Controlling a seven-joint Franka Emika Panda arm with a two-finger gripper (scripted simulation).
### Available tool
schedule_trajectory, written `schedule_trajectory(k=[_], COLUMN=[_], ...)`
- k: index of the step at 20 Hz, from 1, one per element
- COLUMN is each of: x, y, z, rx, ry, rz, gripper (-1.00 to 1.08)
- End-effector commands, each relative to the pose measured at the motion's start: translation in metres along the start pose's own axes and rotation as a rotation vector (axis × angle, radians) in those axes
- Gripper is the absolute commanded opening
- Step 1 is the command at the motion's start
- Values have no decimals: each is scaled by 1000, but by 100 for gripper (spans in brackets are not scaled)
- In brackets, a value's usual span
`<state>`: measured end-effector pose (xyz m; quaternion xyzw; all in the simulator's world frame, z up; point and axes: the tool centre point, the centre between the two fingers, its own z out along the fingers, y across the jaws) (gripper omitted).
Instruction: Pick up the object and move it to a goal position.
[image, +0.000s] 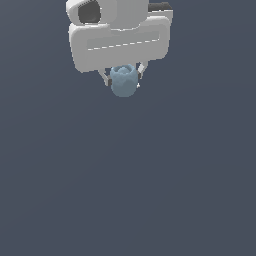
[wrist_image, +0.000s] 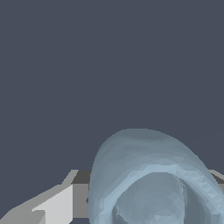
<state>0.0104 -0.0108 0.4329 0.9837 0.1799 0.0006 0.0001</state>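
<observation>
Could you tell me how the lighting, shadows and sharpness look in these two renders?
Exterior view: flat even light, no cast shadow, white gripper and pale blue-grey cup-like lump slightly soft-edged. Wrist view: lump looms large, cropped, faceted, no glare.

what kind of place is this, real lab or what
Most likely a bare simulated test scene, not a real lab: flat, featureless dark grey ground, a smooth white gripper, and a faceted pale blue-grey object between its fingers.

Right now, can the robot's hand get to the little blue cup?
Yes, it looks that way. The hand already sits right over the blue cup, with one finger on each side of it. Nothing else is in the way.
</observation>
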Motion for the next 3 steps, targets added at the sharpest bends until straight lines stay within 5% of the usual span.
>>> schedule_trajectory(k=[1,3], x=[0,0], y=[0,0], z=[-5,-6], rx=[0,0], ry=[-1,-1], rz=[0,0], gripper=[-100,-100])
